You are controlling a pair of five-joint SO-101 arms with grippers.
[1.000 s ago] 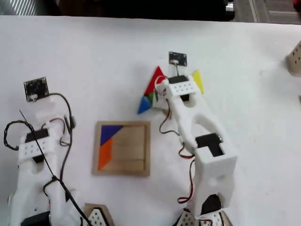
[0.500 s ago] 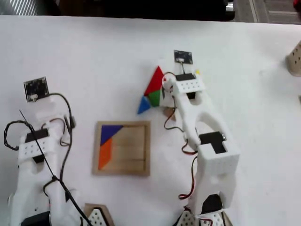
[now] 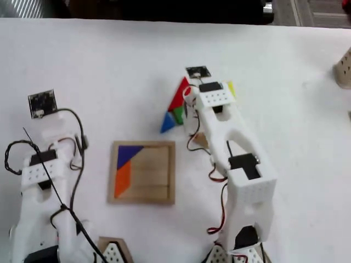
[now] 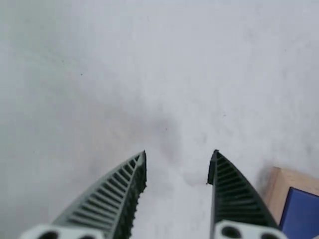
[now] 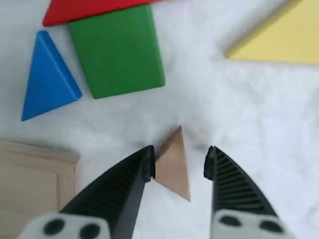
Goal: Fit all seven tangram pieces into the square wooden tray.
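Note:
The square wooden tray [image 3: 164,174] holds a dark blue piece [image 3: 129,153] and an orange piece [image 3: 122,181] along its left side. Right of the tray's far corner, my right gripper [image 5: 179,154] is open low over the table, and a small tan triangle [image 5: 172,163] lies between its fingers. Just beyond lie a green square [image 5: 117,50], a blue triangle [image 5: 47,74], a red triangle [image 5: 89,10] and a yellow triangle [image 5: 274,40]. My left gripper [image 4: 178,157] is open over bare table left of the tray [image 4: 275,183], holding nothing.
The white tabletop [image 3: 109,66] stretches wide behind and to the left of the pieces. A tan perforated object [image 3: 344,68] stands at the far right edge. Cables [image 3: 74,159] hang along the left arm [image 3: 38,170].
The right arm's wrist swung right and then back left, toward the red and green pieces. The tan triangle came into sight beside it. The left arm has not moved.

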